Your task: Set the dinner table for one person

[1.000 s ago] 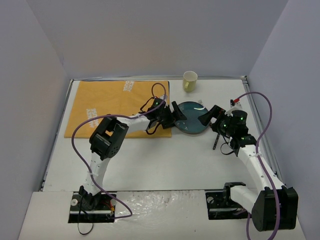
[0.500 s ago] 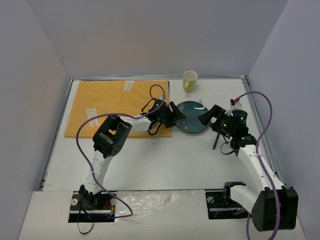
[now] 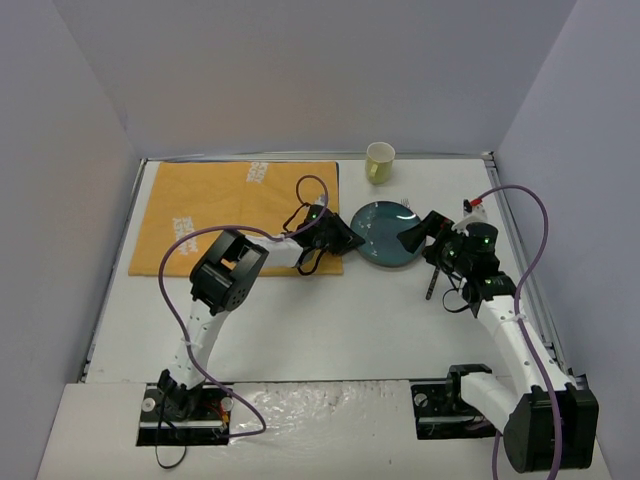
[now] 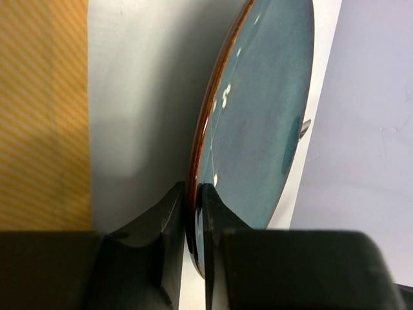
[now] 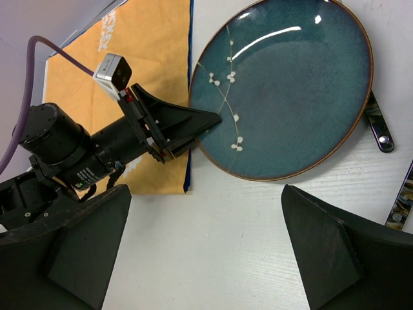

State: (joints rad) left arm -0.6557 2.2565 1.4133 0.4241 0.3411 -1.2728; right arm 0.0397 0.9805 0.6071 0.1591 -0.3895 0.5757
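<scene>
The white worktop (image 3: 330, 320) fills the view beneath everything, an orange mat (image 3: 235, 215) at its left. The left pincer (image 4: 195, 194) pinches the blue plate (image 3: 388, 232) by its rim, beside the mat. The right pincer (image 3: 412, 236) gapes wide, empty, near the plate.

The dinner table (image 3: 330, 320) is a large, flat white rectangle lying level, edged by a thin metal rim.

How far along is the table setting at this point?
Done: the orange mat lies flat on the dinner table. In hand: the left end effector is shut on the rim of the blue plate, plate beside the mat; the right end effector hangs open nearby. Left: plate onto the mat, then probably the yellow mug and utensils, both off the mat.
</scene>
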